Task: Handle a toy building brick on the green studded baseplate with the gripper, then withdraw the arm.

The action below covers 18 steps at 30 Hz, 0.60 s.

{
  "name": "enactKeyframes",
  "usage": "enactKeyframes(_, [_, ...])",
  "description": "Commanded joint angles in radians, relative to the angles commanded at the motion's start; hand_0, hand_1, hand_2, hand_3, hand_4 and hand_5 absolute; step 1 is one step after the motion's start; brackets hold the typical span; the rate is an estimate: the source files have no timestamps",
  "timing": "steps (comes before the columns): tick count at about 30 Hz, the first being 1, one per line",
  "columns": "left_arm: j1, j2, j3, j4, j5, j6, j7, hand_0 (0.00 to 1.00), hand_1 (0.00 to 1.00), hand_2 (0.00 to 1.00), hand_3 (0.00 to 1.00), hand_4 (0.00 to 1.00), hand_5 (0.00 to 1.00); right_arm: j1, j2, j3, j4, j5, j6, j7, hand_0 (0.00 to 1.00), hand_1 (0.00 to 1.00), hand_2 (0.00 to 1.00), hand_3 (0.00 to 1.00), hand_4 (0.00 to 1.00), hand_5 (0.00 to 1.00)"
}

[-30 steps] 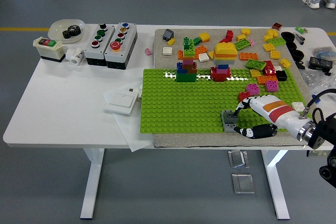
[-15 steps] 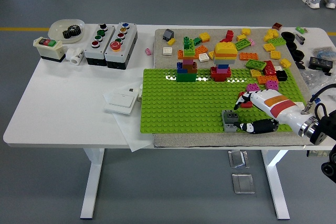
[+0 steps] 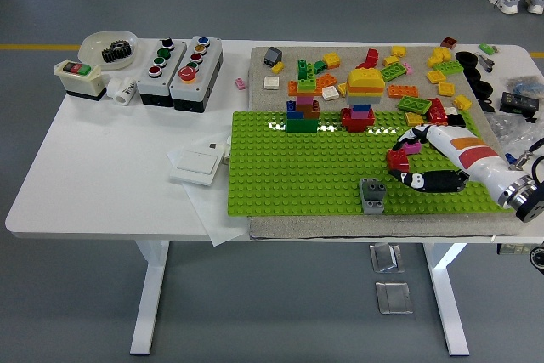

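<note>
The small grey plastic building brick (image 3: 371, 193) stands on the near edge of the green studded plastic baseplate (image 3: 289, 167), right of its middle, apparently pressed onto the studs. It looks light, rigid and smooth-sided, unlikely to break, though a loose pinch could slip off its slick walls; the surest hold is probably across two opposite side faces, low enough to lever it free from the studs. A second grey brick sits right beside it on the plate's near edge. Just to its right, near but apart from it, the robot's right hand (image 3: 425, 163), white with orange and red markings and dark fingers (image 3: 429, 181), lies over the plate with the fingers loosely curved and a red brick showing between them, though it grips no brick. The left hand does not show. Further back on the plate stand two small stacks: a green-based tower (image 3: 302, 108) and a red-and-blue block pile (image 3: 358, 116). Beyond, a scatter of loose coloured bricks (image 3: 399, 74), too many to count surely, covers the grey mat. On the left of the white table (image 3: 93, 167) are two grey push-button boxes (image 3: 180, 61), one white bowl (image 3: 108, 44) and one white switch plate (image 3: 197, 161).
</note>
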Motion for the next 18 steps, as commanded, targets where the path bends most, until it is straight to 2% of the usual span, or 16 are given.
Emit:
enactKeyframes(1, [0.0,0.0,-0.002,0.0,0.002,0.0,0.0,0.78,0.707,0.605,0.541,0.533,0.554,-0.001,0.001,0.009,-0.003,0.039,-0.004,0.0,0.698,0.679,0.729,0.6,0.787,0.441])
enactKeyframes(2, [0.001,0.0,-0.005,0.0,0.004,0.0,0.0,0.78,0.707,0.605,0.541,0.533,0.554,-0.002,0.003,0.02,-0.005,0.084,-0.009,-0.001,0.747,0.726,0.771,0.666,0.81,0.454])
enactKeyframes(7, [0.003,0.0,-0.007,0.0,0.009,0.0,0.002,0.78,0.707,0.605,0.541,0.533,0.554,0.003,0.008,0.074,0.004,0.292,0.003,-0.005,0.747,0.726,0.771,0.666,0.81,0.454])
enactKeyframes(8, [0.003,0.0,-0.005,0.0,0.008,0.0,0.002,0.78,0.706,0.605,0.541,0.533,0.554,0.003,0.008,0.077,0.005,0.338,0.004,-0.004,0.792,0.767,0.808,0.83,0.923,0.595])
enactKeyframes(13, [0.005,-0.001,-0.006,0.0,0.009,-0.001,0.002,0.78,0.706,0.605,0.541,0.533,0.554,0.01,0.015,0.118,-0.003,0.546,0.01,0.025,0.792,0.767,0.808,0.83,0.923,0.595])
enactKeyframes(14, [0.005,-0.001,-0.006,0.0,0.01,0.0,0.002,0.782,0.707,0.605,0.541,0.533,0.554,0.01,0.016,0.12,-0.004,0.591,0.009,0.027,0.816,0.789,0.827,0.862,0.983,0.677])
enactKeyframes(18, [0.005,-0.001,-0.01,0.0,0.014,-0.001,0.003,0.782,0.707,0.605,0.541,0.533,0.554,0.014,0.022,0.138,-0.02,0.76,0.015,0.049,0.816,0.789,0.827,0.862,0.983,0.677])
